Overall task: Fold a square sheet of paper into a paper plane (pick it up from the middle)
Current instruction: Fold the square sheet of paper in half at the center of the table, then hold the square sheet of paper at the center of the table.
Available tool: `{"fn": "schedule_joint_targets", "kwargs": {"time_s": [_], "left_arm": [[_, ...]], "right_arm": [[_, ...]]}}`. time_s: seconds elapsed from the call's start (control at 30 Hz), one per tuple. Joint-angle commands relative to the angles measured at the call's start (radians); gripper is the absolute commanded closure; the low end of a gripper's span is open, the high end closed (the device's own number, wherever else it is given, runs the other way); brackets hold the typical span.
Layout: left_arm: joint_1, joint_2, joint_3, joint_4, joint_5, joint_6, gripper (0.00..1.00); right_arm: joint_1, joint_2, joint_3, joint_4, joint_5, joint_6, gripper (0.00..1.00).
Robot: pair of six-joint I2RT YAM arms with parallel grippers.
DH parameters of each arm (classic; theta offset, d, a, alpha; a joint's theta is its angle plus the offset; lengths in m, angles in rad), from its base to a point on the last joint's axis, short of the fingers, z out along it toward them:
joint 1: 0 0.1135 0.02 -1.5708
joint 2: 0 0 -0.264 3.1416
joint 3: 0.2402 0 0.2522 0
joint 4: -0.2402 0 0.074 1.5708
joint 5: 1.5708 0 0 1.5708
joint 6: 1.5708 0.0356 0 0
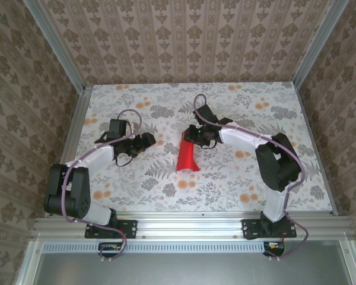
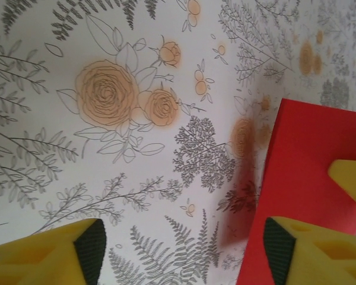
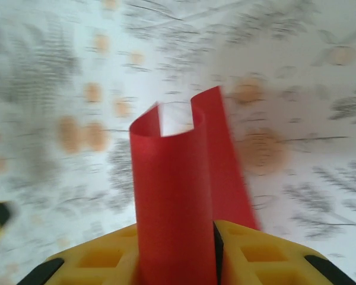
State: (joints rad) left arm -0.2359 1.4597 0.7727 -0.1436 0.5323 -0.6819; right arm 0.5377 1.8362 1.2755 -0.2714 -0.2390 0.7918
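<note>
- The right claw (image 1: 191,138) is grasping the sheet of paper (image 1: 188,155) near the middle of the table (image 1: 237,190), as the overhead view is showing. The red sheet is running from the claw towards the near edge, narrow at the grip and wider at its free end.
- The right wrist view is adding what the overhead one is leaving vague. The sheet is bowing into a U-shaped trough between the yellow fingers (image 3: 267,255), which are pressing on its two sides. Its long edges are curling round, and a gap of flowered tabletop is showing between them at the far end. This picture is coming out somewhat blurred.
- In the overhead view the left claw (image 1: 149,141) is hovering just to the left of the sheet, apart from it and pointing towards it.
- The left wrist view is making that claw's state plain: its jaws are standing released and wide apart, with flowered tabletop lying between them. Its right-hand fingertip (image 2: 308,249) is overlapping the red in the picture; whether it is touching the paper I cannot tell.
- That same view is showing a flat stretch of the sheet whose straight left edge is casting a soft shadow on the table.
- A further yellow piece (image 2: 351,181) is lying against the red at the right border, and I cannot tell what it is.
</note>
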Motion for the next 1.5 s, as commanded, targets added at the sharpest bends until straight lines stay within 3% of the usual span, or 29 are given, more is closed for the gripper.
{"fn": "schedule_joint_targets", "kwargs": {"time_s": [0.0,0.2,0.57,0.8,1.13,1.47], "left_arm": [[-0.026,0.014,-0.023,0.114,0.065,-0.043,0.32],[-0.091,0.05,-0.018,0.186,0.069,-0.068,0.38],[-0.199,0.144,0.031,0.2,0.043,-0.066,0.47],[-0.27,0.197,0.077,0.2,0.051,-0.061,0.62],[-0.345,0.29,0.158,0.146,0.036,-0.029,0.79],[-0.37,0.375,0.194,0.103,0.019,-0.017,0.88]], "right_arm": [[-0.03,-0.049,-0.076,0.228,-0.203,0.098,0.69],[-0.069,-0.009,-0.185,0.41,-0.324,0.164,0.69],[-0.121,0.103,-0.203,0.332,-0.308,0.012,0.67],[-0.122,0.133,-0.18,0.261,-0.29,-0.099,0.65],[-0.123,0.148,-0.165,0.225,-0.243,-0.09,0.65],[-0.123,0.142,-0.162,0.23,-0.23,-0.04,0.64]]}}
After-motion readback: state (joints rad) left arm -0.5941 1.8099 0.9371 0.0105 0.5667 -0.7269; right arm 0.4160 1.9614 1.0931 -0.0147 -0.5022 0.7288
